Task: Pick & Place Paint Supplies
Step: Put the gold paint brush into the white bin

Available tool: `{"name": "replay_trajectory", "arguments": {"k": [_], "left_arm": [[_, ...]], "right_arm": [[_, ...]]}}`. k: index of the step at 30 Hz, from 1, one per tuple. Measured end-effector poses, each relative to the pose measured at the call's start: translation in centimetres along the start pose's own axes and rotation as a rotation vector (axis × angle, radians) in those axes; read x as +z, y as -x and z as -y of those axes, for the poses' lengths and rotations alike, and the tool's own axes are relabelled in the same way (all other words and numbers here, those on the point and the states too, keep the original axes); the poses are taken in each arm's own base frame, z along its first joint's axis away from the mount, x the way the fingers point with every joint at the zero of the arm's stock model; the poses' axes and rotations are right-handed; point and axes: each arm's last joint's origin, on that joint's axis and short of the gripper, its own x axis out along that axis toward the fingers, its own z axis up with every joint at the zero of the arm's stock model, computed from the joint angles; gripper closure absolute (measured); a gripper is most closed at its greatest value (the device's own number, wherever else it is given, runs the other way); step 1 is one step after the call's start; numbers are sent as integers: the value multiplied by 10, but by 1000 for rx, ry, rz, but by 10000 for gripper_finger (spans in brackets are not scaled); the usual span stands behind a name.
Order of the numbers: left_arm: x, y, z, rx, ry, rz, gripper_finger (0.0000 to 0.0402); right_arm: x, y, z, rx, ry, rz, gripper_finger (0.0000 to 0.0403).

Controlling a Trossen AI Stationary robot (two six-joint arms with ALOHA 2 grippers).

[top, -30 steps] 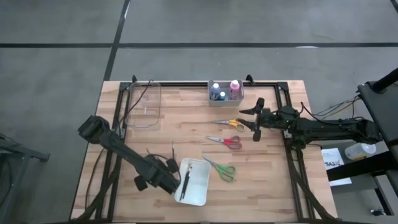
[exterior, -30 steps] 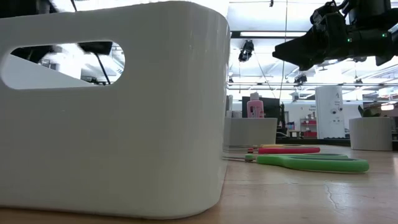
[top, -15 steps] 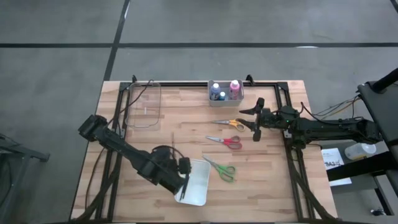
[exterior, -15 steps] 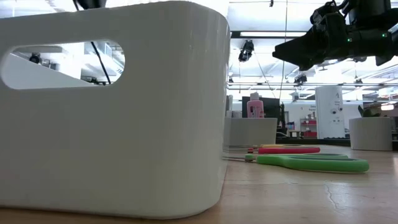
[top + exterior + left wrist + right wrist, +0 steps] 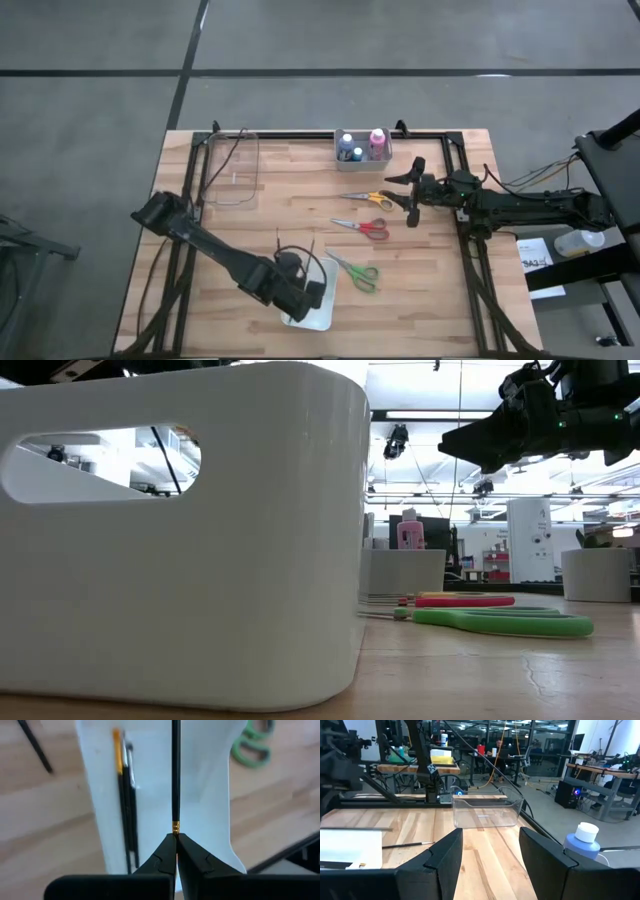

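My left gripper (image 5: 304,291) hangs over the white tray (image 5: 320,321), shut on a thin dark brush (image 5: 175,780) with a gold ferrule. Two more brushes (image 5: 123,795) lie flat in the tray. Another brush (image 5: 278,243) rests on the wood just left of it. Green scissors (image 5: 355,271), red scissors (image 5: 363,227) and orange scissors (image 5: 368,199) lie flat on the table. Capped bottles stand in a small grey bin (image 5: 362,147) at the far edge. My right gripper (image 5: 402,192) waits open above the table's right side, beside the orange scissors. My left gripper pinches the brush between its two fingertips just behind the gold ferrule (image 5: 175,826). The fingers slant steeply down from the table's left. The handle sticks out from the tips, crosswise to the fingers, over the tray toward its far rim (image 5: 312,248).
A clear plastic box (image 5: 232,170) stands at the far left. In the low view the tray's white wall (image 5: 250,560) fills the left side. The black frame rails (image 5: 460,160) run round the table. Bare wood lies between the tray and the bottle bin.
My left gripper, shut throughout, has gone toward the table's right edge from beside the tray's left rim to above the tray, rising a little. Its wrist has rolled, and the held brush has swung round with it.
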Motion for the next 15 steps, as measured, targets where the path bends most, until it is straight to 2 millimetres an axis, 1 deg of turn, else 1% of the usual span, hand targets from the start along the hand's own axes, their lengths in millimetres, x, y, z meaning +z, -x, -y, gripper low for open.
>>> {"name": "replay_trajectory", "arguments": {"k": [6,11,15], "left_arm": [[-10,-6,7,-56,5,-72,392],[-16,-9,5,-51,-41,-76,391],[-20,-16,1,-13,-103,-69,392]], "right_arm": [[0,0,0,0,0,0,209],[0,0,0,0,0,1,209],[0,0,0,0,0,1,209]]}}
